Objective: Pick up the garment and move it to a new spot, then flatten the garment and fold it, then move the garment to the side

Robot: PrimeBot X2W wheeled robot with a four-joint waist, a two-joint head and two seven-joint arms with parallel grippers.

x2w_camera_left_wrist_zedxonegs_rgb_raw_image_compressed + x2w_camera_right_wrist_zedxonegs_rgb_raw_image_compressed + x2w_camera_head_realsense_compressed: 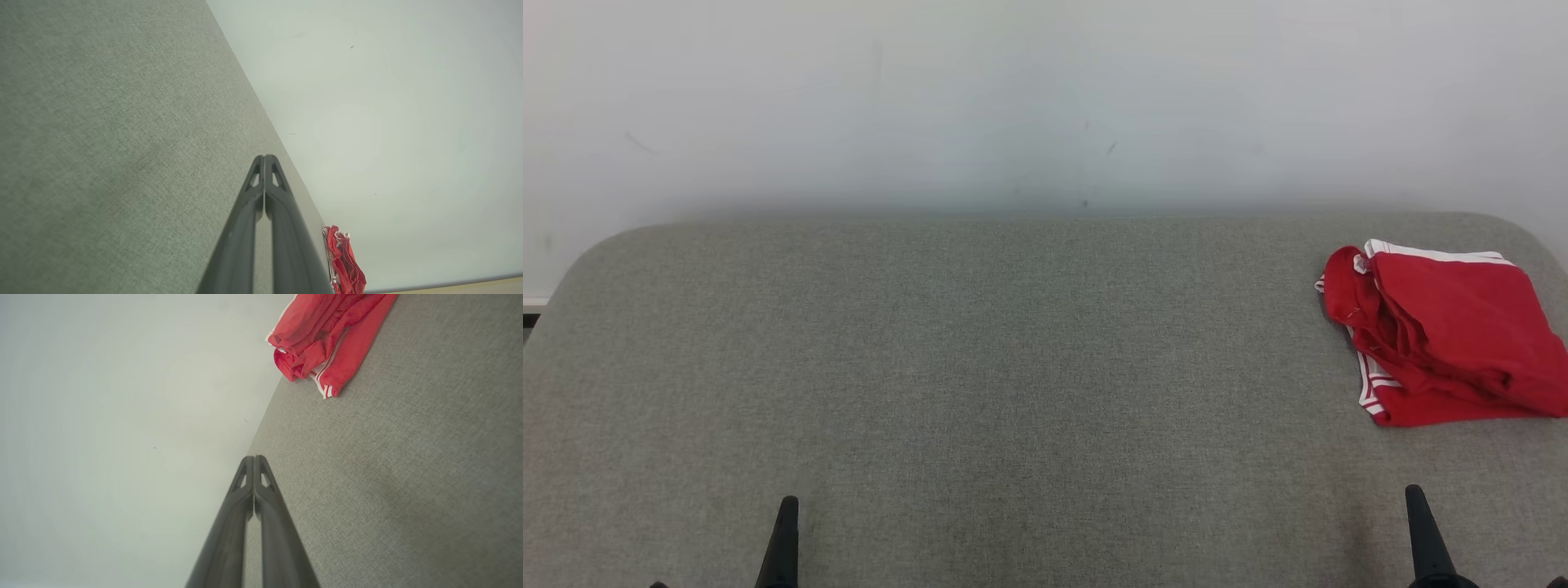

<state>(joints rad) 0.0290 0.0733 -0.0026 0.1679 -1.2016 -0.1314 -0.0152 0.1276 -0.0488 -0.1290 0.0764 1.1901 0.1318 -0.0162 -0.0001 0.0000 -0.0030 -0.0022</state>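
Garment (1445,335), red with white trim, lies folded on the grey surface (1013,367), ahead of the right gripper (1415,494) and far right of the left gripper (788,502). Both grippers are fully closed, fingers pressed together, holding nothing.

the left hand (264,158) is built from two long, slim fingers (240,239) of matte dark grey plastic, each wide at the base and tapering to a rounded tip. close to each tip a small triangular cut-out pierces the finger, leaving a thin outer rib. the inner edges run straight and smooth. the right hand (254,458) has the same build: two dark grey tapered fingers with matching triangular openings. in the head view both look like plain black spikes.
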